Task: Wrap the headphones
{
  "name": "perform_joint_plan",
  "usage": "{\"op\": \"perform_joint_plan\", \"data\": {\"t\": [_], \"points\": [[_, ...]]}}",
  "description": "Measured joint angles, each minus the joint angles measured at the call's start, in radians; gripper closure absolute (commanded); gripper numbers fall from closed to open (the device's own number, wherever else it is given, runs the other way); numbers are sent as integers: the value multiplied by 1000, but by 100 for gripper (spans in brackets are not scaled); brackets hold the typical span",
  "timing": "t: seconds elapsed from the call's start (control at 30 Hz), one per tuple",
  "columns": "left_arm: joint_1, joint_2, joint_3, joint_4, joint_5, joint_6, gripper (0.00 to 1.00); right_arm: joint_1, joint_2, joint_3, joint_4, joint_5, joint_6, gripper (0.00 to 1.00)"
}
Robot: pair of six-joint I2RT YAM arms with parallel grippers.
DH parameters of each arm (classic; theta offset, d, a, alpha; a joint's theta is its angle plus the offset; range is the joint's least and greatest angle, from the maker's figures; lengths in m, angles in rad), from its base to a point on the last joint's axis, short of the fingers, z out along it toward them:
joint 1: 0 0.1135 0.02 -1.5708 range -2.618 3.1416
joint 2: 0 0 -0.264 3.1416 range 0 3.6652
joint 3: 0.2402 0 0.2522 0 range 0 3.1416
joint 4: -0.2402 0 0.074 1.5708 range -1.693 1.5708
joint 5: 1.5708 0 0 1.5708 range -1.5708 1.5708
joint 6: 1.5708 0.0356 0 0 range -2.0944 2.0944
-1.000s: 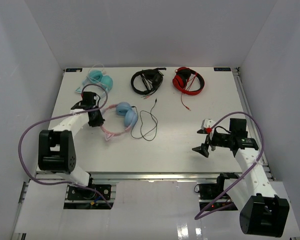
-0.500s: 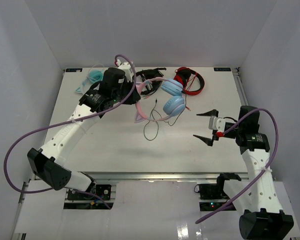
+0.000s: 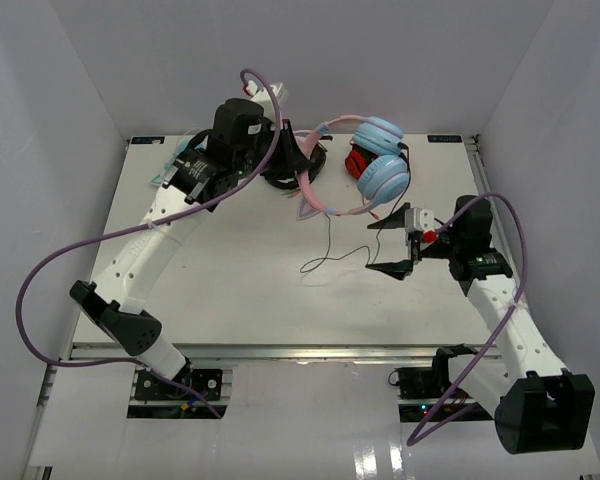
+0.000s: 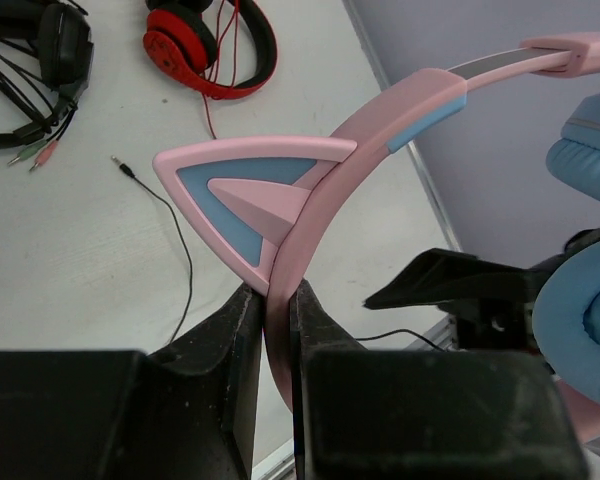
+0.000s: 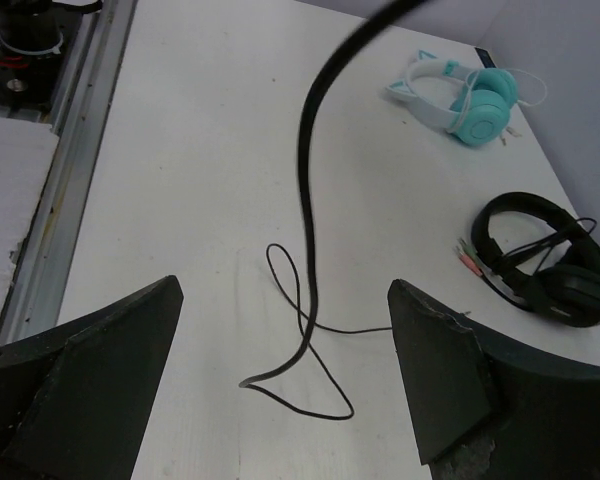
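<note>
The headphones (image 3: 380,168), with light blue ear cups and a pink cat-ear headband, hang in the air over the back middle of the table. My left gripper (image 3: 302,170) is shut on the pink headband (image 4: 310,215) just below one cat ear (image 4: 242,190). An ear cup (image 4: 580,300) shows at the right of the left wrist view. The thin black cable (image 3: 329,240) hangs down and loops on the table (image 5: 305,375). My right gripper (image 3: 373,249) is open and empty. The hanging cable (image 5: 305,170) passes between its spread fingers (image 5: 282,290) without touching them.
Black headphones (image 3: 285,165) and red headphones (image 3: 360,160) lie at the back of the table, partly behind the lifted pair. Turquoise and white cat-ear headphones (image 5: 470,95) lie at the back left. The table's right edge and rail (image 3: 480,190) are near the right arm.
My left gripper has lifted the headphones off the left of the table and carried them up and to the right. My right gripper has moved in around the hanging cable.
</note>
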Motion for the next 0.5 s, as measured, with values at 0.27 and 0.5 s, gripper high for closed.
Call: {"op": "perform_joint_plan", "data": {"t": [0.27, 0.5], "points": [[-1, 2, 115, -3, 25, -63, 100, 128, 116, -143, 459, 66, 319, 11], [-2, -4, 127, 25, 14, -129, 100, 143, 229, -251, 888, 149, 691, 75]]}}
